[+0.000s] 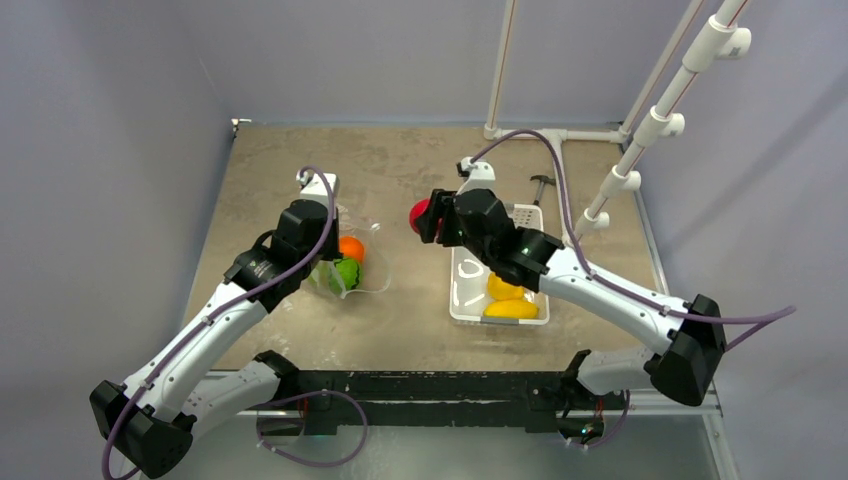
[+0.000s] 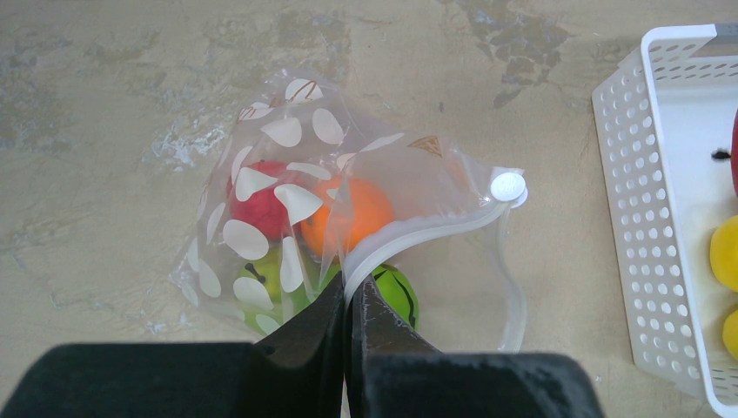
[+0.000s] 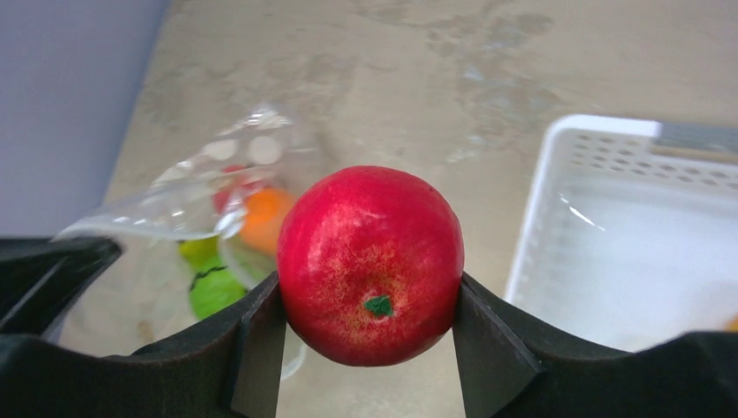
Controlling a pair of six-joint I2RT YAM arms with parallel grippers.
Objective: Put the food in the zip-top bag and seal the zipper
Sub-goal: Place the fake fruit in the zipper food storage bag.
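zip-top bag, crinkly clear plastic with white spots, lies on the mottled tabletop at 9 o'clock from the white slotted basket. inside it: orange fruit, red fruit, yellow-green fruit and striped green fruit. left gripper is pinched tight on the zipper. right gripper clamps a red apple at 10 o'clock of the basket, which holds yellow fruits.
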